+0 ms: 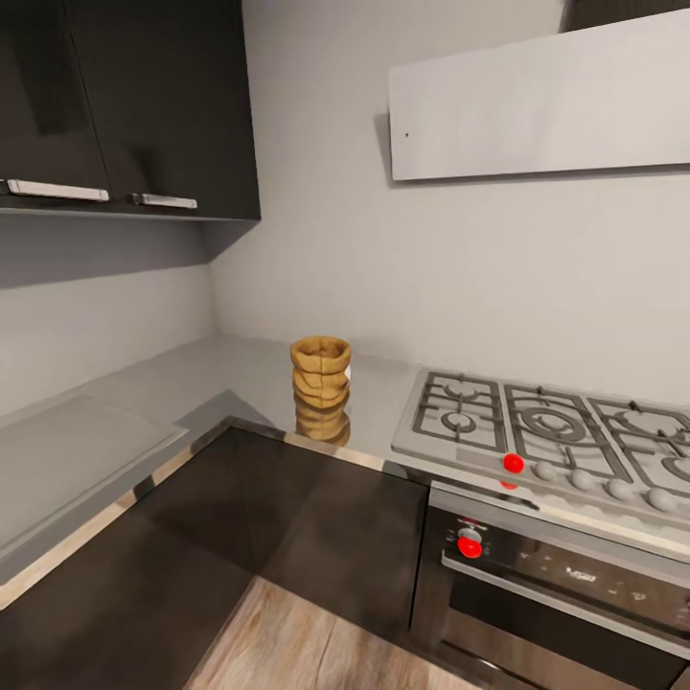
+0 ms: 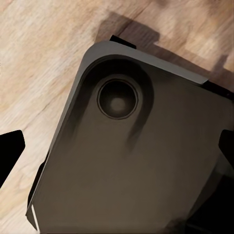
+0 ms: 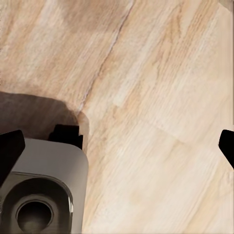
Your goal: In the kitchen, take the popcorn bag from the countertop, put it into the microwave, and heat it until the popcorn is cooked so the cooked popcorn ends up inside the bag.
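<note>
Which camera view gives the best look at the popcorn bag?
The head view. The popcorn bag stands upright on the countertop, left of the gas hob, whole and unobstructed. Both wrist views look down at the wooden floor and the robot's base instead.

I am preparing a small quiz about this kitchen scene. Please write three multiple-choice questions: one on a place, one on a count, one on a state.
1. Where does the popcorn bag stand?
A. on the countertop, left of the hob
B. on the hob grates
C. on the floor

2. How many red knobs or buttons show on the hob and oven front?
A. none
B. two
C. five

3. How does the bag stand?
A. lying flat
B. upright, mouth up
C. held in a pincer

Answers: 1 A, it rests on the grey top beside the hob; 2 B, one on the hob edge, one on the oven panel; 3 B, its rolled rim faces up, nothing touching it.
</note>
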Robot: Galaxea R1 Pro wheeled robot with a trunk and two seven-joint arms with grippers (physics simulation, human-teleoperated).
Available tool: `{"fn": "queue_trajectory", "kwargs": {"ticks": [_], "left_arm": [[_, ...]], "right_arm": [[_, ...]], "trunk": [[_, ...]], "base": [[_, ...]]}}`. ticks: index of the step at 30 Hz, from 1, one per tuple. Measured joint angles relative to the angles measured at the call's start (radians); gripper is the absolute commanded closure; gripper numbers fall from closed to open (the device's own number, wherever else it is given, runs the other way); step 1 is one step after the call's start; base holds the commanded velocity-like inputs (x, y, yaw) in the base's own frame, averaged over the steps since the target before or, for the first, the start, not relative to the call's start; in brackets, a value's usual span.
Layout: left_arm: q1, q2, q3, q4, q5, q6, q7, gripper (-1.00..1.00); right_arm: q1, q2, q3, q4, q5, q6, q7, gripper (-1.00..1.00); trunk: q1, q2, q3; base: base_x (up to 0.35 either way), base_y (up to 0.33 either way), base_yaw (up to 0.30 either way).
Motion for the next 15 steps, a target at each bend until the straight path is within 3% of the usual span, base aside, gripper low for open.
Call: {"fn": "queue_trajectory", "kwargs": {"ticks": [15], "left_arm": [[0.000, 0.000, -0.001, 0.000, 0.000, 0.006, -0.001, -1.00]], "right_arm": [[0.000, -0.004, 0.000, 0.000, 0.000, 0.001, 0.000, -1.00]], "trunk": [[-0.058, 0.105, 0.047]], "base": [[0.000, 0.000, 0.000]]}}
